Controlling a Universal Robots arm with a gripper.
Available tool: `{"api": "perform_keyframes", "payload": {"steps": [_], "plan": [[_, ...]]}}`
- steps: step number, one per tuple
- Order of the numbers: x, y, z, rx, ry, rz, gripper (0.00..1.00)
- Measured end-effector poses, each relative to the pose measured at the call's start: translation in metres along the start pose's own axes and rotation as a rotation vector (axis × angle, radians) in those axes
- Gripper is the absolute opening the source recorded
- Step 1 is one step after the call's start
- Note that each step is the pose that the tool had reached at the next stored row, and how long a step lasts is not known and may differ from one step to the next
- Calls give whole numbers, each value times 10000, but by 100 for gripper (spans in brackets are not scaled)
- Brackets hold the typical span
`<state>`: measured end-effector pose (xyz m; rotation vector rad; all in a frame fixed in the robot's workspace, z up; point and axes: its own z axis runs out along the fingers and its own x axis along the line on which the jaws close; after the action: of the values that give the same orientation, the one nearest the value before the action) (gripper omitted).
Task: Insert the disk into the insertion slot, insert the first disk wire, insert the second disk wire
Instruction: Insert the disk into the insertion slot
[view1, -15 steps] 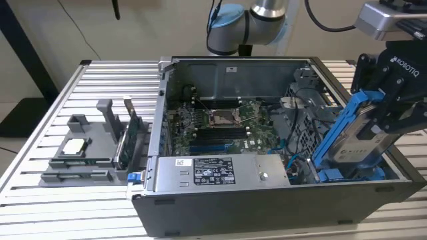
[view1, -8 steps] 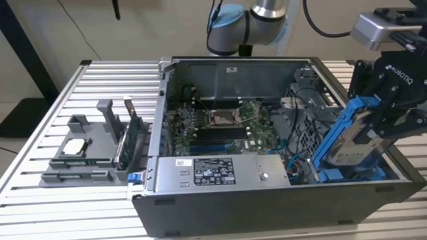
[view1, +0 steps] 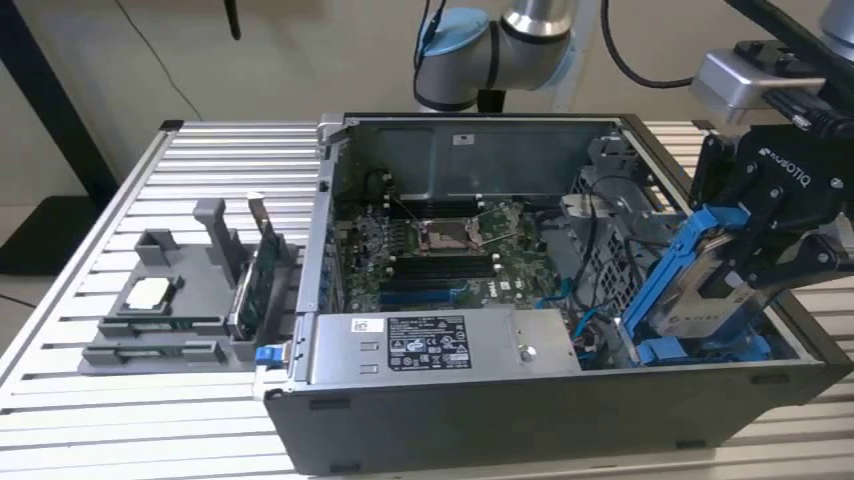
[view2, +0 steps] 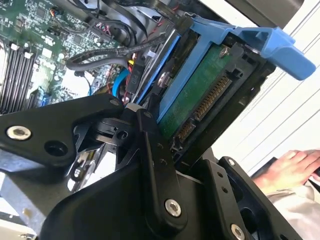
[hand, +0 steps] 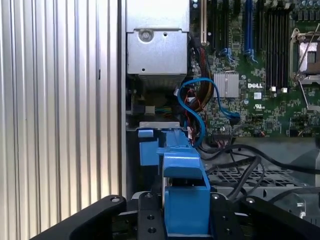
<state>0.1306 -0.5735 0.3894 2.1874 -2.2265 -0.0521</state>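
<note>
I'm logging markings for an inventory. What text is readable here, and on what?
Sticker on the power-supply box: print too small to read.
Label on the disk, held by the gripper: too small to read.
Gripper housing and motherboard: one maker's logo each; nothing else legible.

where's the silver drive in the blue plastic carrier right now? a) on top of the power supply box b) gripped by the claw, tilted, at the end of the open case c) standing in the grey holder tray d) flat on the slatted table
b: the silver hard drive in its bright blue plastic carrier leans at an angle, clamped in the black claw, at the exterior view's right end of the open grey computer case.
</note>
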Motion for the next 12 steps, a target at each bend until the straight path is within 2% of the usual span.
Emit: {"api": "perform_keyframes", "payload": {"steps": [4,5,9,12], "plan": [[1,0,1,3,-18,-1,40],[1,0,-4,4,-30,-2,47],[-4,2,-50,19,-61,-2,47],[-36,3,-52,91,-92,-2,47]]}}
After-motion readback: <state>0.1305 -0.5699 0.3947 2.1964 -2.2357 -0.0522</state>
